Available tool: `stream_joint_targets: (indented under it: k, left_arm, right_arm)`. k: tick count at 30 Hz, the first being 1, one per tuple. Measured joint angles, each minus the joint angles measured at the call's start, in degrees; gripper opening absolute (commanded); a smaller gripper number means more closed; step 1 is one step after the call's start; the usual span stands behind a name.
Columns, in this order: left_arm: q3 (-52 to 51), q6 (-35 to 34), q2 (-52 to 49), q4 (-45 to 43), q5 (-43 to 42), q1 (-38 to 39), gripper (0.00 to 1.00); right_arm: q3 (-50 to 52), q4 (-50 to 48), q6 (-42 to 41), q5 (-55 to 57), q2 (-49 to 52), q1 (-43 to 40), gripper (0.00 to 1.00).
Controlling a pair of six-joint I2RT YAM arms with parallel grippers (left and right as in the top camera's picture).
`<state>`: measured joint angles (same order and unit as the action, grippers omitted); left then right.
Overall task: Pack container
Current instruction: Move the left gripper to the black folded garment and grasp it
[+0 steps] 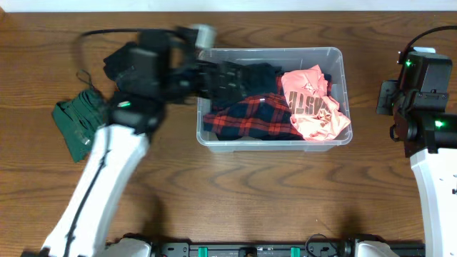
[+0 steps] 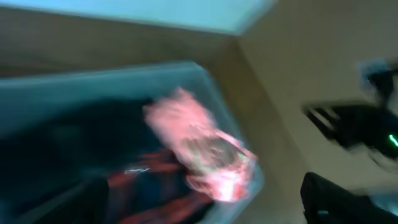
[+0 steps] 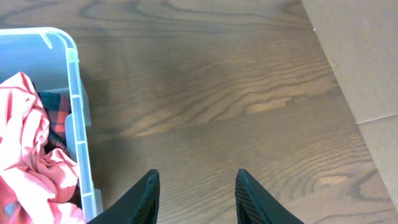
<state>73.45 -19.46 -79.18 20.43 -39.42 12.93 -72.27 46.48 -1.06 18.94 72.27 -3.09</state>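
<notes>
While both views of the left arm are blurred, the large clear plastic rectangular container (image 1: 275, 145) shows sharply from overhead: it sits on the dark brown wooden table (image 1: 214, 193), near the middle and a little toward the far edge. Inside lie three garments: a crumpled black one (image 1: 239, 75) at the left end, a red-and-navy plaid one (image 1: 250, 118) toward the front, and a coral-pink T-shirt with printed lettering (image 1: 314, 103) filling the right end. A folded dark green garment (image 1: 80, 121) lies on the wood well to the left of the bin.

The left gripper (image 1: 203, 75) hangs over the bin's left rim, just beside the black garment. In the smeared left wrist view its dark fingers (image 2: 336, 199) appear set wide apart – whether they touch any cloth I cannot tell.

The right gripper (image 3: 196, 177) is over bare wood just outside the bin's right wall, fingers spread with nothing between them – a pale tan flat panel (image 3: 367, 62) lies off to one side.
</notes>
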Motion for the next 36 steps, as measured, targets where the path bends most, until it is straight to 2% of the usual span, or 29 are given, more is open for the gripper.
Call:
stream_joint_targets:
  k: [3, 6, 12, 23, 36]
  left_arm:
    - [0.3, 1.2, 1.4, 7.0, 5.4, -9.5, 0.98]
    - [0.3, 1.7, -1.7, 9.0, 8.4, -18.0, 0.98]
    - [0.3, 1.9, -14.2, 0.1, 6.6, -28.4, 0.98]
    - [8.8, 1.5, -38.8, -1.4, 5.9, -30.9, 0.98]
    - [12.2, 1.3, -42.4, -0.2, 14.3, -30.9, 0.98]
  right_arm:
    - [0.0, 0.0, 0.0, 0.0, 0.0, 0.0, 0.39]
    - [0.0, 0.0, 0.0, 0.0, 0.0, 0.0, 0.39]
    - [0.0, 0.0, 0.0, -0.1, 0.0, 0.0, 0.39]
    - [0.0, 0.8, 0.0, -0.1, 1.3, 0.0, 0.39]
    - [0.0, 1.1, 0.0, 0.0, 3.3, 0.0, 0.40]
